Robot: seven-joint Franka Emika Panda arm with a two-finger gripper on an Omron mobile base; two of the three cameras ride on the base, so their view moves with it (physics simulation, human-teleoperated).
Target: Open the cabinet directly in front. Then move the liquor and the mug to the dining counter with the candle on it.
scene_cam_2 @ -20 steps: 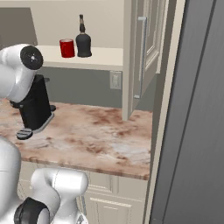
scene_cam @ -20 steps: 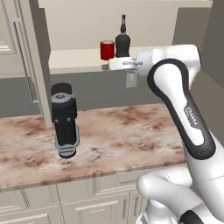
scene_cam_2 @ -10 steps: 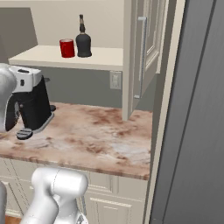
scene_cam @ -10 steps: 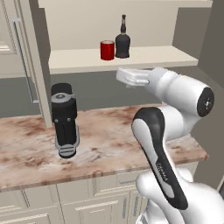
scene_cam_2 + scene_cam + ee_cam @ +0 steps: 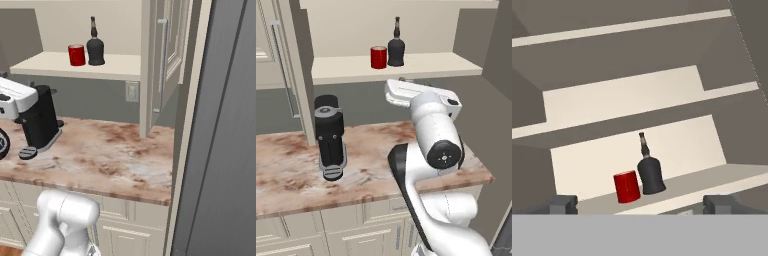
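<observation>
The robot's pincer [image 5: 641, 204] is wide apart and holds nothing, below the cream cabinet's [image 5: 391, 67] lowest shelf. On that shelf, the small red mug [image 5: 378, 57] stands just left of the dark thin-necked liquor bottle [image 5: 396, 48], almost touching it.

Even flat light, soft shadows, sharp, no glare.

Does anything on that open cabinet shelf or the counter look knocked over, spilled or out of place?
Nothing stands out. The mug and the liquor stand upright side by side on the cabinet shelf, and the black appliance sits upright on the stone counter. No spill shows.
</observation>
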